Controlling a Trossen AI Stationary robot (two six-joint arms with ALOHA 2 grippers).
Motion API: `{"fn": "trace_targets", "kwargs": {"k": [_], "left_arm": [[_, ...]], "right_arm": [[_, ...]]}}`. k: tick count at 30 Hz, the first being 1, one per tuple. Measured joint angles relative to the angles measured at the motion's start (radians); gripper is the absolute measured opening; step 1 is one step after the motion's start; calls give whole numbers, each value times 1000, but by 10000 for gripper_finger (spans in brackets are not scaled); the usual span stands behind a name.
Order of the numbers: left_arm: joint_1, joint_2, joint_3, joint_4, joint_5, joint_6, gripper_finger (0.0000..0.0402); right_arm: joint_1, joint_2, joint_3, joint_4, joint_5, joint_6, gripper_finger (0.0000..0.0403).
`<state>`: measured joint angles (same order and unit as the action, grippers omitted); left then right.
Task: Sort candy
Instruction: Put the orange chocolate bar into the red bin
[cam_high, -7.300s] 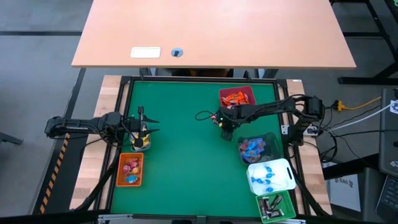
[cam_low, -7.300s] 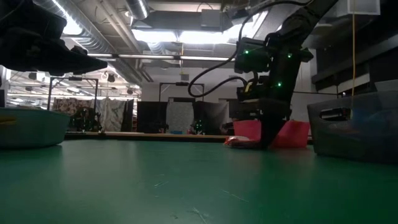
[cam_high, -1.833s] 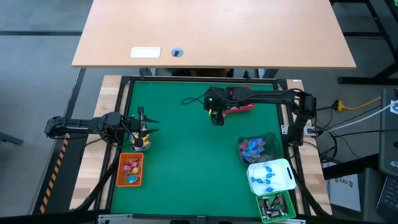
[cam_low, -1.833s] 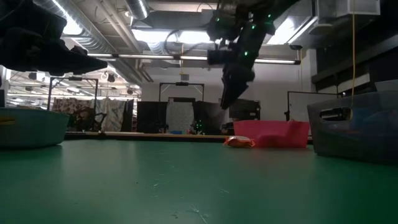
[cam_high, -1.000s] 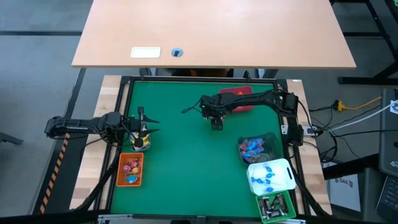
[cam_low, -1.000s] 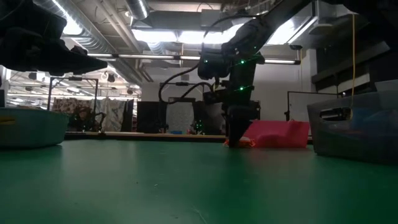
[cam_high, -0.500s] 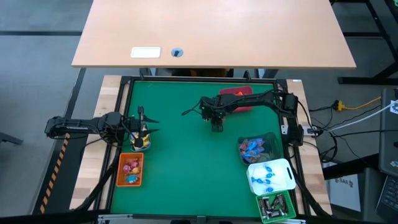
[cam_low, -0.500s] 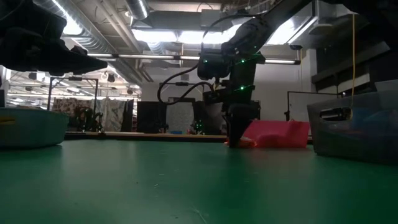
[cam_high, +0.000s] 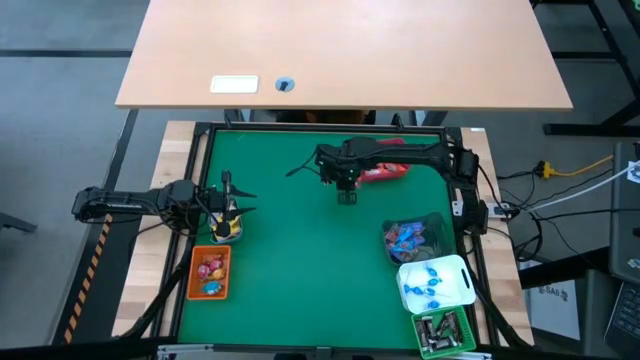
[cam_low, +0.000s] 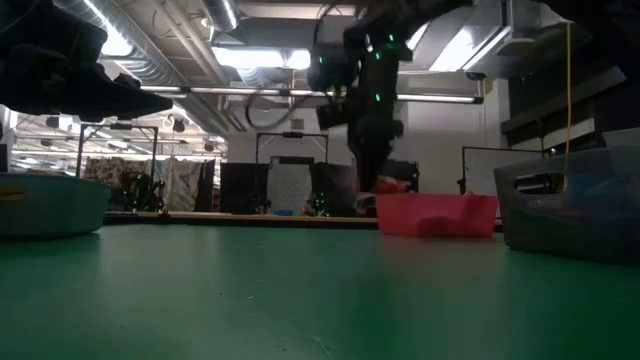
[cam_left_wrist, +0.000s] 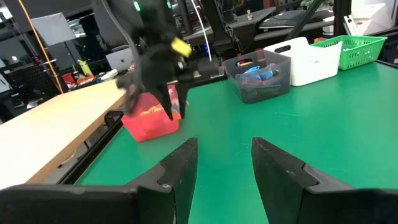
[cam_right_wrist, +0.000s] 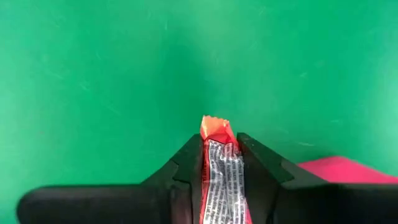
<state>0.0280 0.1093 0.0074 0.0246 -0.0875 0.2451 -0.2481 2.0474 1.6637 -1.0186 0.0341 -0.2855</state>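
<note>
Two dark fingers (cam_right_wrist: 186, 165) of the right gripper (cam_right_wrist: 221, 163) pinch an orange-red candy (cam_right_wrist: 220, 163), its crimped end protruding past the fingertips. In the high view the right gripper (cam_high: 346, 190) is raised above the green mat (cam_high: 290, 260), just beside the red bin (cam_high: 385, 172) at the far edge. Near the mat's right edge stand a clear bin (cam_high: 412, 238) with candy inside, a white bin (cam_high: 434, 284) and a green bin (cam_high: 444, 332). The left gripper (cam_high: 228, 212) waits at the mat's left side above a small container (cam_high: 228, 229), fingers (cam_left_wrist: 180, 169) spread apart. An orange bin (cam_high: 211, 272) lies nearby.
</note>
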Motion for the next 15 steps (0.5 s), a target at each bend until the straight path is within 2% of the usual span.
{"fn": "trace_targets", "kwargs": {"k": [5, 10, 15], "left_arm": [[0, 0, 0, 0, 0, 0, 141], [0, 0, 0, 0, 0, 0, 141], [0, 0, 0, 0, 0, 0, 141]], "right_arm": [[0, -1, 158, -124, 31, 0, 85], [-2, -1, 279, -268, 187, -12, 85], [-8, -2, 314, -393, 333, -14, 85]]}}
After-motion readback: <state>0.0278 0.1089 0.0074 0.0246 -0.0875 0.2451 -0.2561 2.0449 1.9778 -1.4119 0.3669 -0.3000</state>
